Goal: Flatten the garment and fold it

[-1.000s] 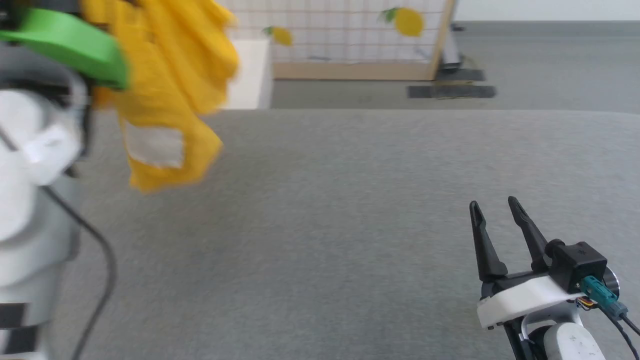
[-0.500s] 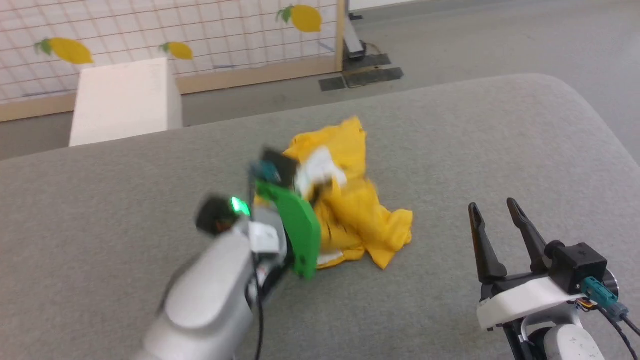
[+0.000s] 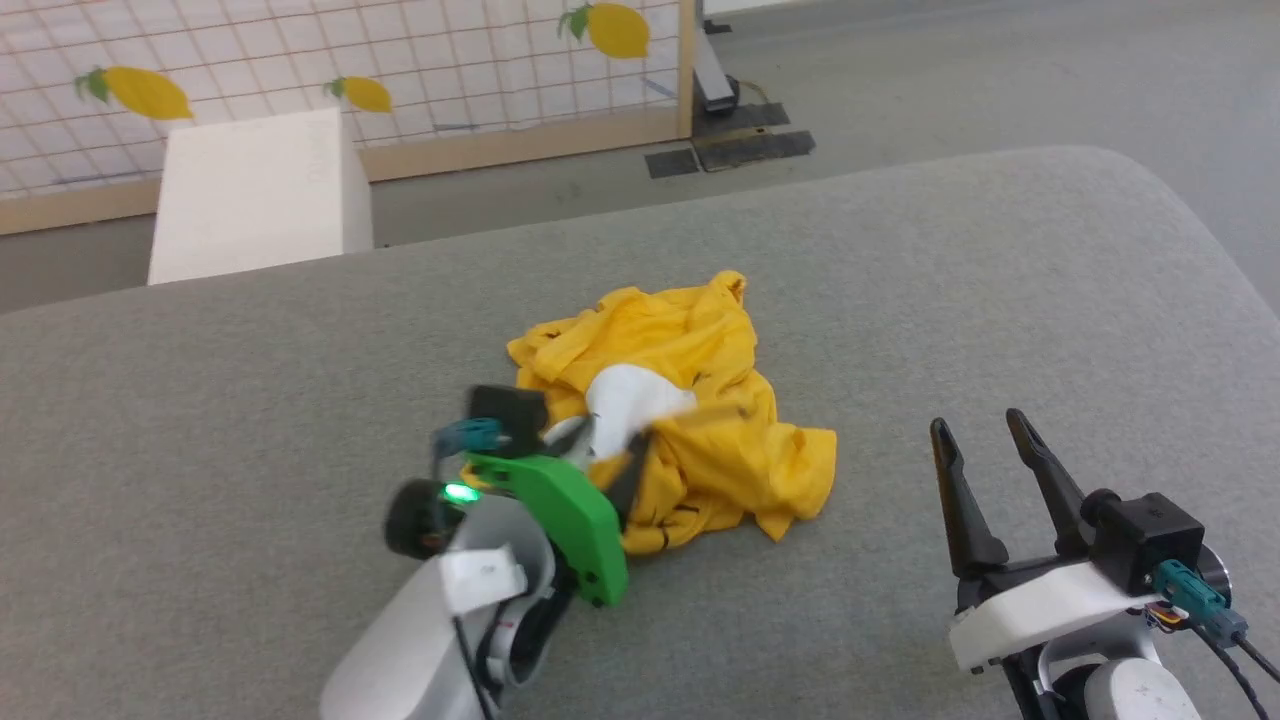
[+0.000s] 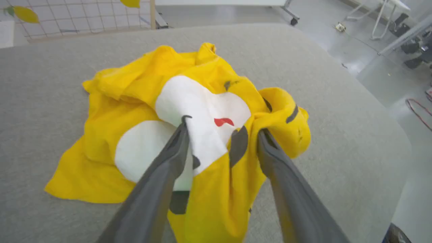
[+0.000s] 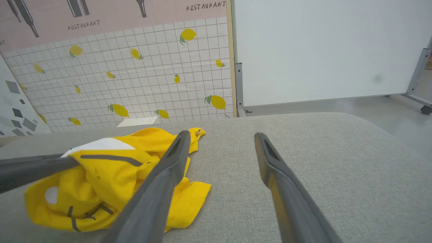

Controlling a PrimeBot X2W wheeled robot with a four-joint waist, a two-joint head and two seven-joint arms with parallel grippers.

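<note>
**Garment down on table, left gripper spread over it**

Head view. Logged the garment [image 3: 700, 440] as a crumpled yellow heap near the middle of the grey fabric-covered table [image 3: 1000, 280], white patch uppermost. Placed the left gripper [image 3: 610, 450] at the heap's near-left edge. Blurred here, so could not read finger spacing. Noted the right gripper [image 3: 977, 422] well apart to the right, fingers spread over bare table, holding nothing. Checked against half a second ago: left gripper now nearer the heap's near edge, more cloth uncovered. Checked against a second ago: cloth then hanging in the air from that arm, with the camera aimed elsewhere.

Left wrist view. Confirmed left gripper [image 4: 224, 125] fingers spread wide, with a raised fold of garment [image 4: 135, 98] standing between them, not clamped. Saw a red mark and black marks on the white patch.

Right wrist view. Found garment [image 5: 111, 168] left of the right gripper [image 5: 221, 134], partly hidden behind one of its fingers.
</note>
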